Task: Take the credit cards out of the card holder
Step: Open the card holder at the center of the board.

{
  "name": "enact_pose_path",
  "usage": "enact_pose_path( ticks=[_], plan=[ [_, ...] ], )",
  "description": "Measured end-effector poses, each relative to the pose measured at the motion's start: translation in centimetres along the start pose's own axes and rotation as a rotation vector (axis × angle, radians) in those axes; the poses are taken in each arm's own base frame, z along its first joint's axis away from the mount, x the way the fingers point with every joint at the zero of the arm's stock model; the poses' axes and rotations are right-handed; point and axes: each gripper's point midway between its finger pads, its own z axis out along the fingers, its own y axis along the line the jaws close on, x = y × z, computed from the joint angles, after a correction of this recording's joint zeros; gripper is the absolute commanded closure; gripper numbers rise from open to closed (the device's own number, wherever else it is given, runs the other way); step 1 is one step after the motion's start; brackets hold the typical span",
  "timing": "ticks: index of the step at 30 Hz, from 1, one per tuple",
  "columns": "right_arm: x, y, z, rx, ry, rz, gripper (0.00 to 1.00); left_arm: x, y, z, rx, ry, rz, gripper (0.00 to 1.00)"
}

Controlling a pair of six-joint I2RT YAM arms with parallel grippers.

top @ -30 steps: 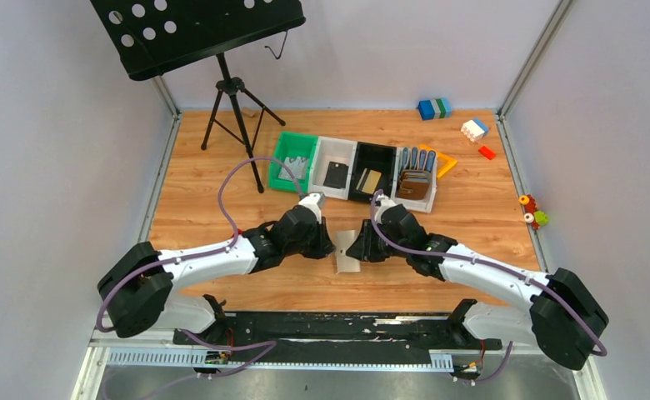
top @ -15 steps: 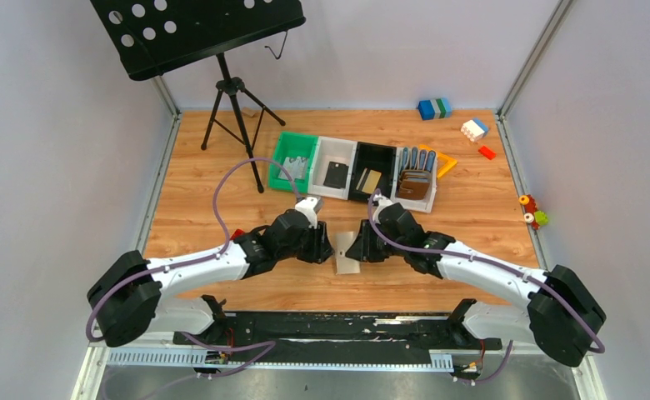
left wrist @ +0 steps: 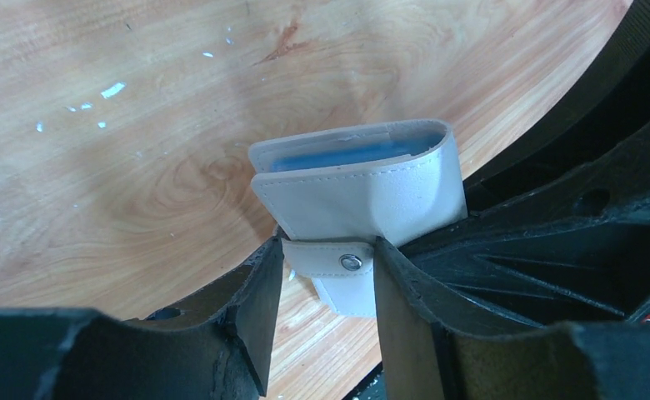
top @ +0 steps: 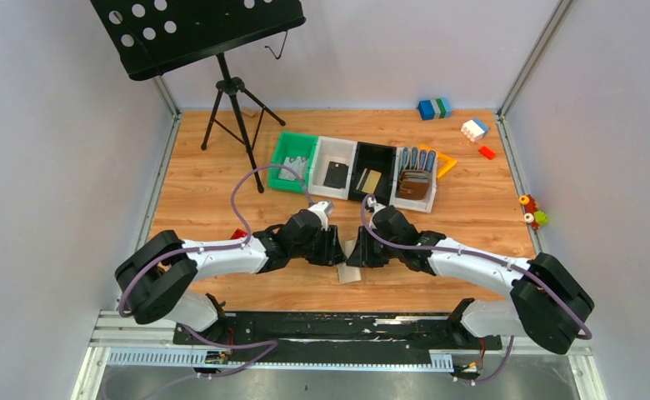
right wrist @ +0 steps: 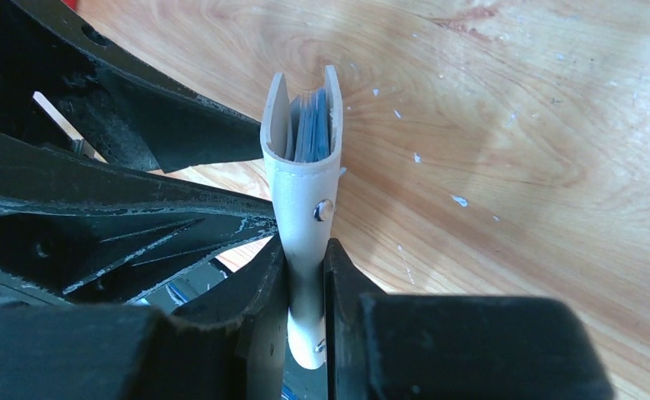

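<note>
Over the wooden desk [top: 205,167], the right pincer [right wrist: 305,247] pinches the card holder [right wrist: 301,179], blue credit cards [right wrist: 312,125] showing inside, just ahead of that pincer. The left pincer [left wrist: 328,255] straddles its closing tab [left wrist: 338,265]; whether it grips, I cannot tell.

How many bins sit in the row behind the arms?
4, side by side: green bin at left, then white bin, black bin, and the rightmost bin holding brown wallets.

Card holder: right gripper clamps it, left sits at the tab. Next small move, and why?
Probably close the left gripper on the snap tab and pull it away. The card holder is clamped in the right gripper, folded, with blue card edges showing inside. It likely must unfold before cards can come out.
</note>
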Motion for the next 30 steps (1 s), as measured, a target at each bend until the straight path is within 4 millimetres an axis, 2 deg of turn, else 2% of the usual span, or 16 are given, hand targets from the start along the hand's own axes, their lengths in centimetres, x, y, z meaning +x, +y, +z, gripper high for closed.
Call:
enact_pose_path(
  ticks=[5, 10, 12, 14, 18, 19, 20, 27, 30],
  plan=[
    [0.3, -0.6, 0.1, 0.023, 0.012, -0.003, 0.8, 0.3, -0.2, 0.5, -0.004, 0.032, -0.024, 0.65],
    [0.3, -0.6, 0.1, 0.023, 0.01, -0.011, 0.75, 0.2, -0.4, 0.8, -0.025, 0.057, -0.019, 0.83],
    [0.2, -0.4, 0.0, 0.019, 0.009, -0.014, 0.75, 0.3, -0.3, 0.9, -0.031, 0.065, -0.016, 0.86],
    [0.1, -0.2, -0.1, 0.009, 0.007, -0.018, 0.78, 0.5, 0.0, 1.0, -0.044, 0.074, -0.013, 0.88],
    [0.1, -0.2, -0.2, 0.01, 0.007, -0.026, 0.92, 0.7, 0.1, 1.0, -0.05, 0.082, -0.011, 0.95],
    [0.1, -0.3, -0.2, 0.015, 0.007, -0.027, 0.98, 0.7, 0.2, 1.0, -0.052, 0.083, -0.01, 0.96],
    [0.1, -0.4, -0.2, 0.019, 0.007, -0.028, 1.0, 0.7, 0.2, 1.0, -0.053, 0.084, -0.01, 0.96],
    [0.0, -0.2, -0.4, 0.022, 0.011, -0.038, 1.0, 0.1, 0.8, 0.6, -0.12, 0.093, 0.038, 0.97],
    [0.0, -0.1, -0.5, 0.022, 0.015, -0.041, 1.0, 0.1, 2.2, 0.4, -0.193, 0.1, 0.079, 0.98]
  ],
)
